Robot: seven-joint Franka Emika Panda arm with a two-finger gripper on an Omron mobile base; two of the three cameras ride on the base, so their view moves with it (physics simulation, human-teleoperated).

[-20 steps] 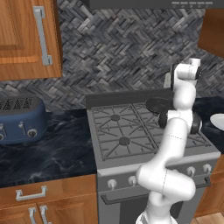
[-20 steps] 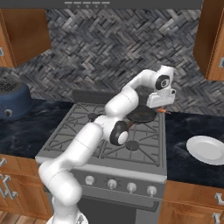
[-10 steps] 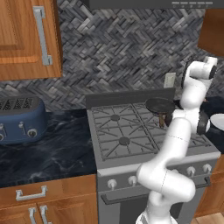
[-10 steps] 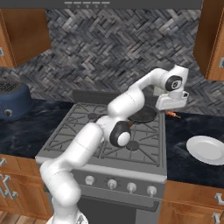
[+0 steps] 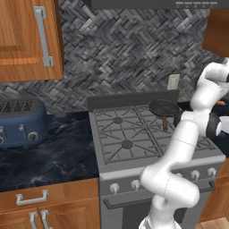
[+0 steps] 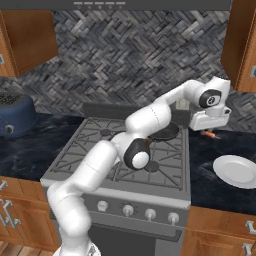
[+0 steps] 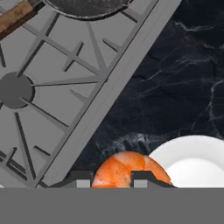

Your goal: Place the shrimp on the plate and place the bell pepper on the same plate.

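My gripper (image 7: 113,180) is shut on the shrimp (image 7: 125,168), an orange curved piece showing between the two finger tips. In the right base view the gripper (image 6: 210,130) hangs over the dark counter just right of the stove, with the shrimp (image 6: 212,134) under it. The round white plate (image 6: 236,170) lies on the counter to the front right of the gripper; its rim (image 7: 175,151) sits beside the shrimp in the hand view. At the right edge of the left base view the plate (image 5: 222,127) is partly cut off. The bell pepper is out of view.
A dark frying pan (image 6: 163,132) with a brown handle sits on the stove's back right burner (image 5: 163,108). The grey stove grates (image 7: 52,87) border the dark marble counter (image 7: 175,78). A blue toaster (image 5: 20,123) stands on the left counter. Wooden cabinets hang above.
The arm has swung to the right with the shrimp in its grip, from above the frying pan to over the counter near the plate.
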